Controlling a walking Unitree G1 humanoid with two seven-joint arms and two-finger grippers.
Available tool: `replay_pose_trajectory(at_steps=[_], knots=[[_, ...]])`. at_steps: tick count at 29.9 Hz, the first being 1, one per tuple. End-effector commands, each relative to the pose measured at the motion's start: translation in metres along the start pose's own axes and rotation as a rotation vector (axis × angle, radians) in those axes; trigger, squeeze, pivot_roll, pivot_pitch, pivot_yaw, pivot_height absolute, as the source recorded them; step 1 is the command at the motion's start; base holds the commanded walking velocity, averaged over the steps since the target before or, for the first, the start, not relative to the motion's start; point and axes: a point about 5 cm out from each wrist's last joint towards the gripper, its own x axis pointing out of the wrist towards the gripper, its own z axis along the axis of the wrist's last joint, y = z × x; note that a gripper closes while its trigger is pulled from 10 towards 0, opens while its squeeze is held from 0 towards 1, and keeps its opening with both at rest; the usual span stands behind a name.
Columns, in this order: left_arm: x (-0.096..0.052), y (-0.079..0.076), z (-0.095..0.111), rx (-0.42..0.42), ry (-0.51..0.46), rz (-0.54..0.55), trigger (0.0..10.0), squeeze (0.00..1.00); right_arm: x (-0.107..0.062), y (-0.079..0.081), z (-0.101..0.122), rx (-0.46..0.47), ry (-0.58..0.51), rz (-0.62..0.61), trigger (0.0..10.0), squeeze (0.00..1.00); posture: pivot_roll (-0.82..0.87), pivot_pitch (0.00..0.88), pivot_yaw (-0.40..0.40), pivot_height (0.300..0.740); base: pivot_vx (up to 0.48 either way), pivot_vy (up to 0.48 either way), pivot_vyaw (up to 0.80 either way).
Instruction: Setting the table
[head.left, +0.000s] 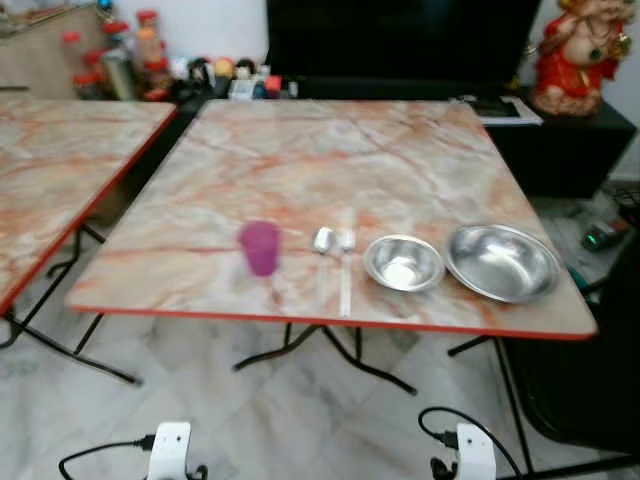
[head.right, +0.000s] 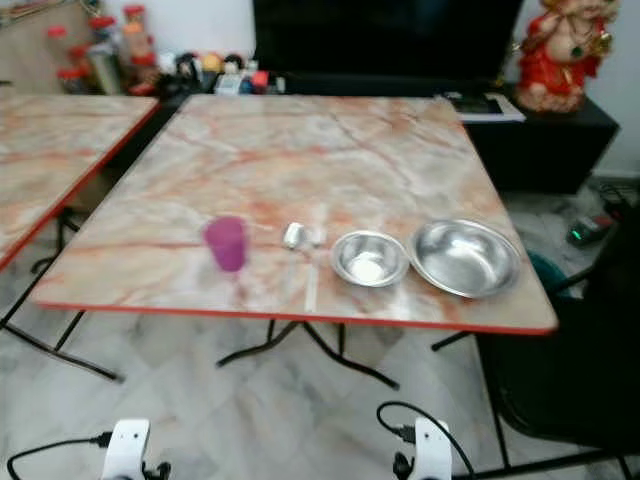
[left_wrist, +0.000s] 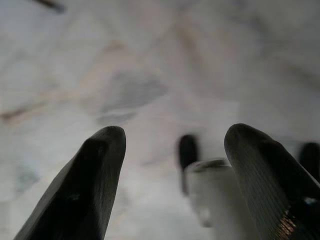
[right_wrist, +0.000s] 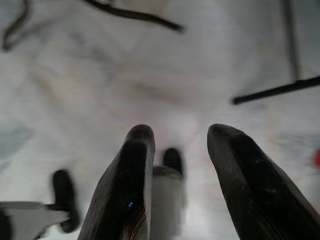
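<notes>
Along the near edge of the marble-patterned folding table (head.left: 400, 150) stand the things I am to lay: a purple plastic cup (head.left: 261, 247) toward my left, a spoon and a fork lying close together just right of it, then a small steel bowl (head.left: 403, 263) and, close beside that, a larger steel bowl (head.left: 502, 262) nearest the right corner. I judge the cup light and a little yielding, best pinched across its wall near the rim; the bowls look thin, polished and slippery, so their rims are the place to grip. The spoon and fork lie flat and blurred, awkward to lift from so smooth a top. My left gripper (left_wrist: 170, 185) hangs over pale veined floor tiles with its fingers well apart and nothing between them; my right gripper (right_wrist: 177, 185) hangs likewise, parted and empty.
</notes>
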Motion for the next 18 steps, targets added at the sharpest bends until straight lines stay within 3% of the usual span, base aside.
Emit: replay_pose_trajectory(at_steps=[1,3,11,18], knots=[[-0.0018,0.0007,-0.0111,-0.002,0.037,-0.002,10.0,0.00,0.0008,-0.0010,0.0061,0.006,-0.017,-0.005,10.0,0.00,-0.01,0.000,-0.006,0.740,0.000,-0.458,0.00],[-0.0020,0.0007,-0.0121,-0.002,0.039,-0.003,10.0,0.00,0.0011,-0.0002,0.0067,0.001,-0.012,-0.003,10.0,0.00,-0.01,0.000,-0.009,0.740,0.000,-0.469,0.00],[-0.0025,-0.0006,-0.0153,-0.007,0.046,-0.001,10.0,0.00,0.0018,0.0023,0.0093,-0.018,-0.013,0.005,10.0,0.00,-0.01,0.000,-0.012,0.740,0.000,-0.478,-0.63],[-0.0027,-0.0011,-0.0167,-0.005,0.052,0.010,10.0,0.00,0.0015,0.0016,0.0089,-0.016,-0.018,0.004,10.0,0.00,-0.01,0.000,-0.015,0.740,0.000,-0.355,0.00]])
